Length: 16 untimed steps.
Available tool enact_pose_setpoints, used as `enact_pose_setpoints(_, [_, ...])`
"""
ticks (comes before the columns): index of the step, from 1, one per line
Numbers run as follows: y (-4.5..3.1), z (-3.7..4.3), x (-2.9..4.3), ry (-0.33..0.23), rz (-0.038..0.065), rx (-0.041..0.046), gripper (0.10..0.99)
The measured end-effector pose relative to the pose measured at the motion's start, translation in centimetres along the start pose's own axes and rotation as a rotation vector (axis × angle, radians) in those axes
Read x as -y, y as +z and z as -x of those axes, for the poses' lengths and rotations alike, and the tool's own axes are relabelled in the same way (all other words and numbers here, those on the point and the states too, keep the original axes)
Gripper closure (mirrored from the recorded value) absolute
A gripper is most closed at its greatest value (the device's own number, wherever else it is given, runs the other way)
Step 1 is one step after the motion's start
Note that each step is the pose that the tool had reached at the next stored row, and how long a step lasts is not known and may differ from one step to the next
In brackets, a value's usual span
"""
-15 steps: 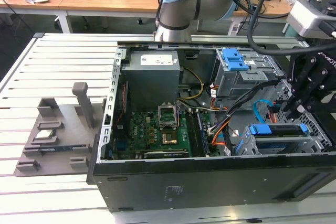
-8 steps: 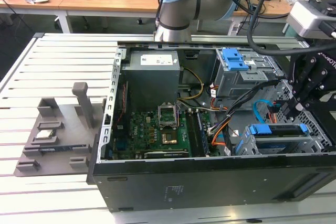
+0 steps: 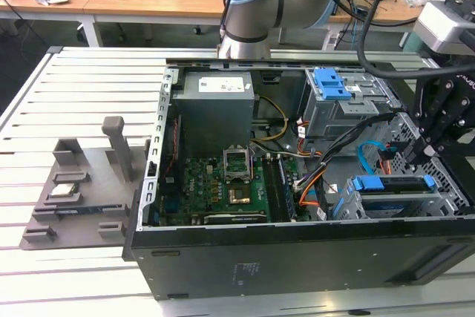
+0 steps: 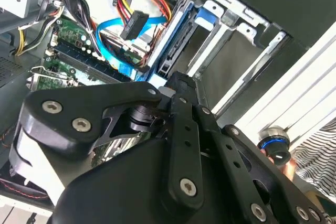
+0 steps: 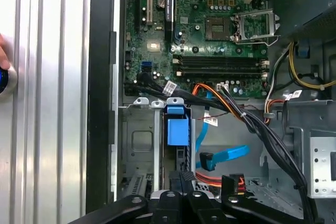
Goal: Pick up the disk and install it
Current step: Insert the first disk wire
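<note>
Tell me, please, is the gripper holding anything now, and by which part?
It is holding nothing. The gripper hangs close above the disk, which sits in the drive cage.

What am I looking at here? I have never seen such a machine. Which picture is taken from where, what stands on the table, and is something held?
This is a robot arm with a gripper at its end. The exterior view comes from a camera off the arm; both wrist views come from cameras riding on the arm. On the slatted metal table stands an open computer case, its motherboard exposed; beside it, on the exterior view's left, lies a grey parts tray. The gripper hangs above the drive cage, close to the disk with blue rails sitting there. It is holding nothing.
</note>
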<state>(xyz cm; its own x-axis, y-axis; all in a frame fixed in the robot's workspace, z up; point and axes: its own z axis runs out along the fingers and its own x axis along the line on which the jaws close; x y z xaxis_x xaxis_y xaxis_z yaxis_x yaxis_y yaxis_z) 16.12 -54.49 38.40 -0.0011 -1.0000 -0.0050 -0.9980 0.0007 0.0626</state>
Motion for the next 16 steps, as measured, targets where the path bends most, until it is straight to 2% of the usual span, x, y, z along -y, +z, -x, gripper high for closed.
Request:
enact_pose_setpoints(1, [-0.04, 0.08, 0.63, 0.0, 0.0, 0.0, 0.98])
enact_pose_setpoints(2, [-0.1, 0.2, 1.65, 0.0, 0.0, 0.0, 0.98])
enact_pose_setpoints(3, [-0.13, 0.32, 2.35, 0.0, 0.0, -0.0003, 0.98])
enact_pose_setpoints(11, [0.15, 0.62, 4.08, 0.0, 0.0, -0.0026, 0.98])
enact_pose_setpoints(13, [0.24, 0.67, 4.21, 0.0, 0.0, -0.003, 0.98])
enact_pose_setpoints(16, [0.39, 1.2, 4.37, 0.0, 0.0, -0.004, 0.98])
